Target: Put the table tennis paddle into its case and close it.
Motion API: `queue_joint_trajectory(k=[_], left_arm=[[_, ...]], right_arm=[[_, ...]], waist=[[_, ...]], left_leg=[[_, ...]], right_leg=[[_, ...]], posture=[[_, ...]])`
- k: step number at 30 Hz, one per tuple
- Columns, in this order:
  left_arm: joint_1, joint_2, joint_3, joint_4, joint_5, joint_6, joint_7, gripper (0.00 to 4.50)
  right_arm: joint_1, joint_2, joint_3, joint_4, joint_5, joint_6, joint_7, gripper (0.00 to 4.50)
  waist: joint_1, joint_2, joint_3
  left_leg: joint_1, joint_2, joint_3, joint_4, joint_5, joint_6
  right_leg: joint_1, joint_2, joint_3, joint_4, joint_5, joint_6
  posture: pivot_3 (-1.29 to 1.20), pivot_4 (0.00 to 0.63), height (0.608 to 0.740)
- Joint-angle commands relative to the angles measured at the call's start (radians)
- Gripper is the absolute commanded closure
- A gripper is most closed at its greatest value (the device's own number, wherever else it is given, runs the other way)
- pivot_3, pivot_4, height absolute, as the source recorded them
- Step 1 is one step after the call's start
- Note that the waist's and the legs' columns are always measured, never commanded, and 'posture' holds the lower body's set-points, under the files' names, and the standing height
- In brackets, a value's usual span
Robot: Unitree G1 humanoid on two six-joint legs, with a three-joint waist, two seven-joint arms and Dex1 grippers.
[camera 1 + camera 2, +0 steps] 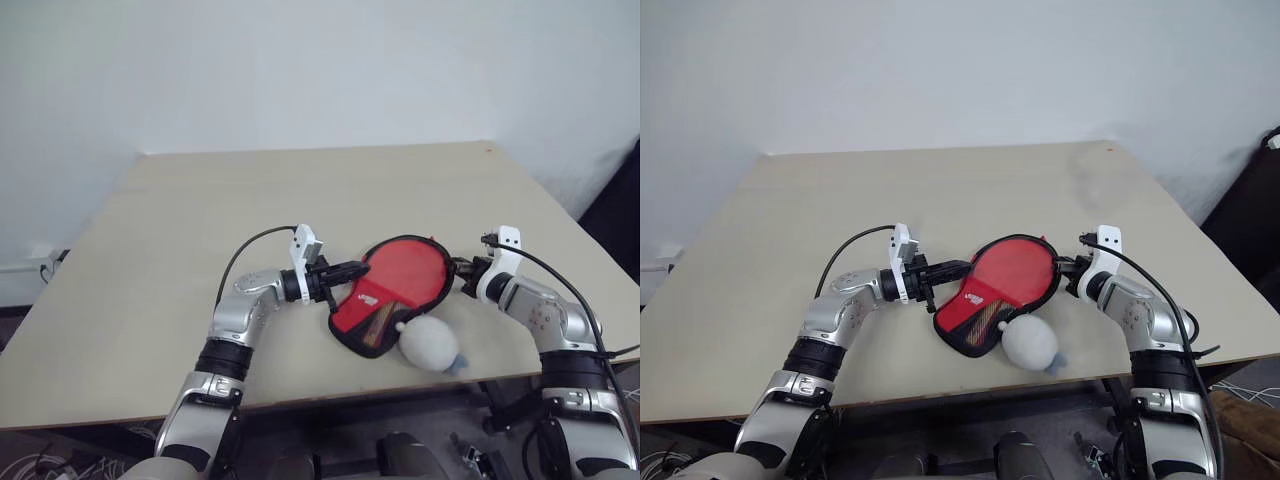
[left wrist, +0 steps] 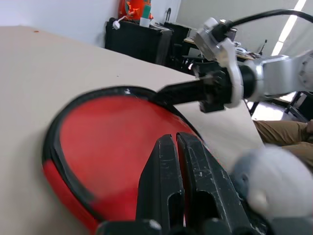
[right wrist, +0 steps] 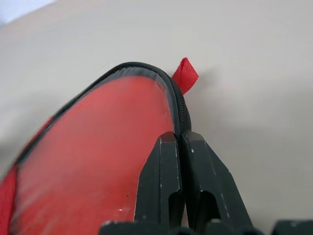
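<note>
The right gripper point(image 1: 1072, 268) was clenched on the case's point(image 1: 1002, 285) black zipper edge at its right side; the left gripper point(image 1: 958, 268) was shut on nothing, over the case just inside the opposite rim; only the right held the case, which lay on the table point(image 1: 790, 200) near its front edge. A slip looked likely if the thin trim pulled free of the right gripper's pinch; the white ball point(image 1: 1029, 344) touching the case's near end could be nudged off the table. The case showed red with black trim, a white logo near its narrow end; the paddle seemed to be inside, though I could not tell.
</note>
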Motion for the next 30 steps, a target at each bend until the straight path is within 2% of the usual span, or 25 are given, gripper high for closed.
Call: queue_joint_trajectory(k=[1,10,18,21,30], left_arm=[[-0.028,-0.006,-0.004,-0.016,-0.004,-0.013,-0.005,4.5],[-0.024,-0.007,-0.011,-0.027,-0.008,-0.011,-0.003,4.5],[-0.022,-0.005,-0.014,-0.029,-0.006,-0.011,-0.004,4.5],[-0.025,-0.007,-0.016,-0.027,-0.005,-0.012,-0.004,4.5],[-0.027,-0.009,-0.02,-0.024,-0.005,-0.013,-0.005,4.5]], right_arm=[[-0.067,0.006,-0.023,0.051,-0.035,-0.071,-0.014,4.45],[-0.115,0.022,-0.033,0.196,-0.09,-0.149,-0.045,4.45],[-0.08,-0.004,0.036,0.145,-0.161,-0.192,0.022,4.45],[-0.066,-0.008,0.029,0.111,-0.155,-0.188,0.039,3.83],[-0.029,-0.025,0.036,0.024,-0.176,-0.192,0.058,1.36]], waist=[[-0.006,0.0,0.0],[-0.019,0.002,0.0],[-0.023,0.002,0.0],[-0.024,0.002,0.0],[-0.024,0.003,0.0]], left_leg=[[0.0,0.0,0.0,0.0,0.0,0.0],[0.0,0.0,-0.001,-0.001,0.0,0.0],[0.0,-0.001,-0.001,0.0,0.0,0.0],[0.0,-0.001,-0.001,-0.001,0.0,0.0],[0.0,-0.001,-0.002,-0.001,0.0,0.0]], right_leg=[[0.0,0.0,0.0,0.0,0.0,0.0],[0.0,0.0,0.0,0.0,0.0,0.0],[0.0,0.0,0.0,0.0,0.0,0.0],[0.0,0.0,0.0,0.0,0.0,0.0],[0.0,0.0,0.0,0.0,0.0,0.0]], posture=[[0.0,0.0,0.74],[0.0,0.0,0.74],[0.0,0.0,0.74],[0.0,0.0,0.74],[0.0,0.0,0.74]])
